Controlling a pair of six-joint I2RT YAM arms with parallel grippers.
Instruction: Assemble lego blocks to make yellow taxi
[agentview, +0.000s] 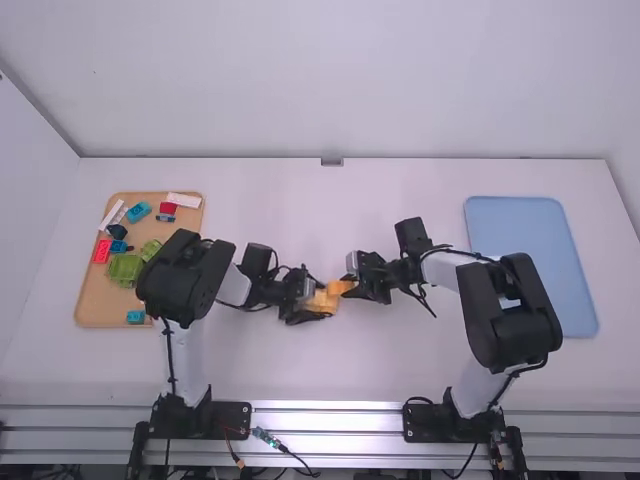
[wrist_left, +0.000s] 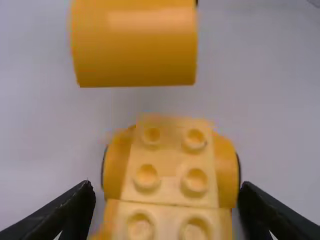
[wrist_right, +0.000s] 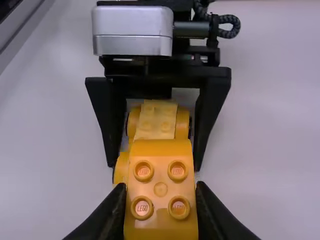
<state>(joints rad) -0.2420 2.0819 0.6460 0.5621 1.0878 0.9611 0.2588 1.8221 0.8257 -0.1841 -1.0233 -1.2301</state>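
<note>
Yellow studded plastic taxi base (wrist_left: 167, 170) is sitting near the middle of the white table (agentview: 300, 380), well in from its left and right edges; it is sitting loosely between the open fingers of the black left gripper (wrist_left: 167, 186). We are holding the rounded yellow four-stud plastic block (wrist_right: 160, 200) firmly in the black right gripper (wrist_right: 160, 185), just beside the base. Both are probably handling as light, stiff and slightly slippery, so we are favouring flat sides, keeping studs free and avoiding any rolling wheels.
</note>
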